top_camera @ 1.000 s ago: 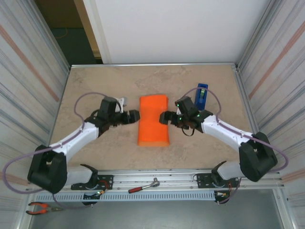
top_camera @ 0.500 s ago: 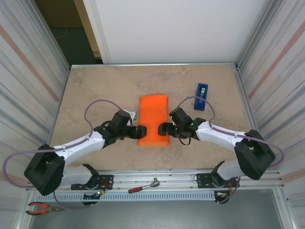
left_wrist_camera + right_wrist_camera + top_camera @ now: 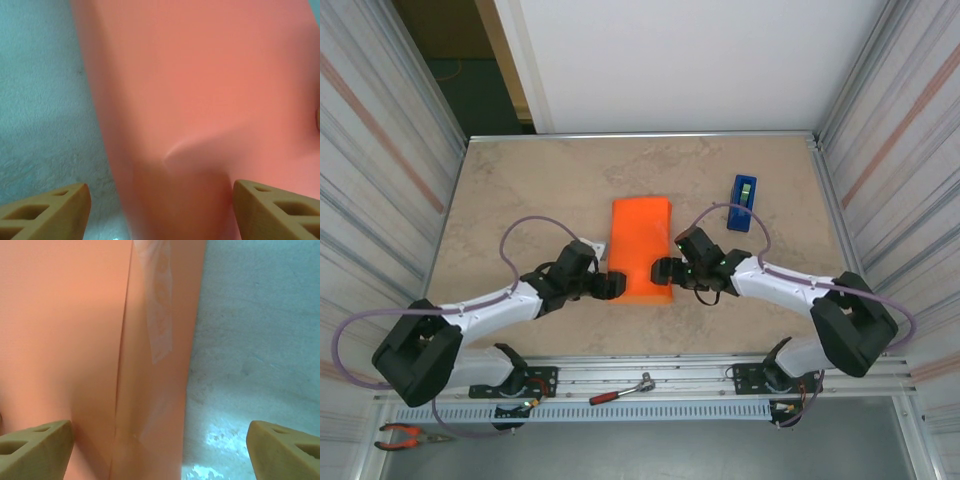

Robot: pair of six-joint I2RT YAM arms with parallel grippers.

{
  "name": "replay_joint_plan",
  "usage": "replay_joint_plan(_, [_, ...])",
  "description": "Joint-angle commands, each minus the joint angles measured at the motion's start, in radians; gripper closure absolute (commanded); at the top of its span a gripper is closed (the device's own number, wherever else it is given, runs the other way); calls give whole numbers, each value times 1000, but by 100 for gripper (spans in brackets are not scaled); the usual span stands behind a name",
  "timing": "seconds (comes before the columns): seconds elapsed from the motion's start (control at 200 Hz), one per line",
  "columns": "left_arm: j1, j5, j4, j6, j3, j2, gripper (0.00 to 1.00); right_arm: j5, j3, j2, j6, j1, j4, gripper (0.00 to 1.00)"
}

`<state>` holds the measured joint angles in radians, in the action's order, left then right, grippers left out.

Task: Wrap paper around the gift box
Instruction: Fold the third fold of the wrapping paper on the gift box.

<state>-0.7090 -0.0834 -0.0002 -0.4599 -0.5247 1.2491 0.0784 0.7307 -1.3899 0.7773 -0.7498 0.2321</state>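
Across the middle of the beige table (image 3: 520, 190) lies the paper (image 3: 642, 245), a bright orange oblong parcel running from far to near. At its near left corner the left gripper (image 3: 611, 285) has its jaws spread wide, with the orange edge between them. At the near right edge the right gripper (image 3: 662, 270) is likewise parted, one finger over paper, the other over bare table. A blue tape dispenser (image 3: 744, 203) stands apart, far right. A strip of clear tape (image 3: 159, 315) lies along the parcel's right side.
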Motion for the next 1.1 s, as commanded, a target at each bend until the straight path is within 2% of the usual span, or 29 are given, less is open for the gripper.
replay_joint_plan(0.0, [-6,25,10,31,-3,-12,25,-6,-8,49,2,-17,31,11])
replay_joint_plan(0.16, [-7,31,35,23,-8,28,26,2,-4,1,9,-25,3,13])
replay_joint_plan(0.441, [-37,120,89,15,-22,102,28,-78,5,-117,27,-24,-46,30])
replay_joint_plan(0.626, [-41,134,113,20,-25,122,30,-75,18,-119,20,-23,-35,34])
replay_joint_plan(0.962, [-58,153,165,20,-29,177,43,-58,59,-126,7,-23,-22,37])
replay_joint_plan(1.092, [-73,174,170,24,-41,207,47,-62,71,-152,10,-24,-24,42])
